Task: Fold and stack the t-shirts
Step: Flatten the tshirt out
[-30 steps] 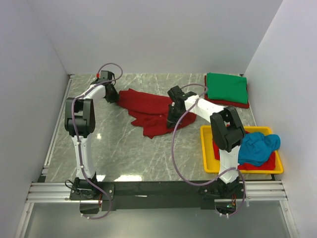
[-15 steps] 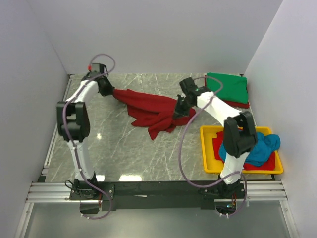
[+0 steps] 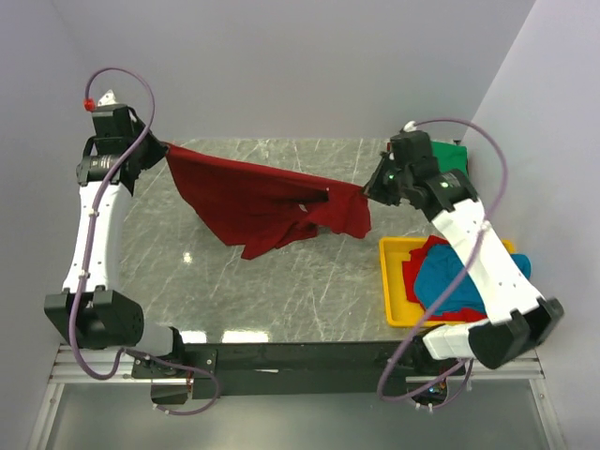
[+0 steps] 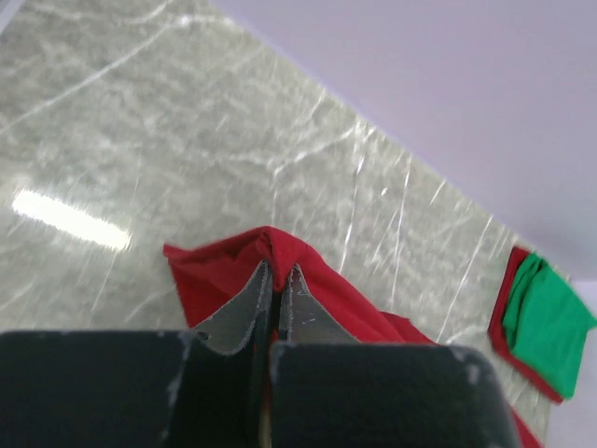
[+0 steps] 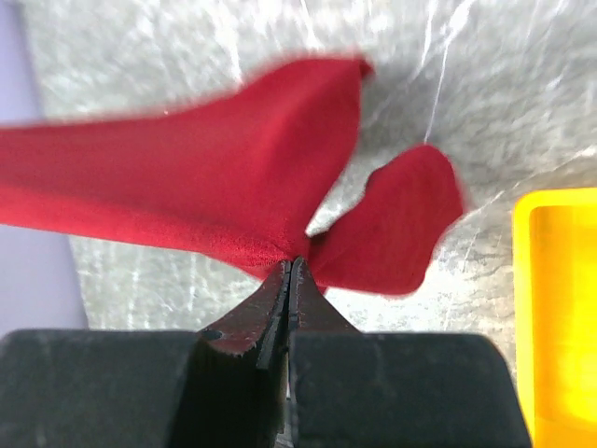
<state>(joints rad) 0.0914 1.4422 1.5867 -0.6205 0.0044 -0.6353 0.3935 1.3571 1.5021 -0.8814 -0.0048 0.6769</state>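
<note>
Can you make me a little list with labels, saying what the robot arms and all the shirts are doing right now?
Left end effector: shut on one edge of the dark red t-shirt
Right end effector: shut on the opposite end of that shirt
Dark red t-shirt: stretched between both arms, middle sagging toward the table
Green t-shirt: folded, lying on a folded red shirt at the far right corner
Yellow tray: holds a crumpled teal t-shirt over red cloth

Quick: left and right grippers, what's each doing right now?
Left gripper: closed, holding the dark red t-shirt.
Right gripper: closed, holding the same t-shirt.
</note>
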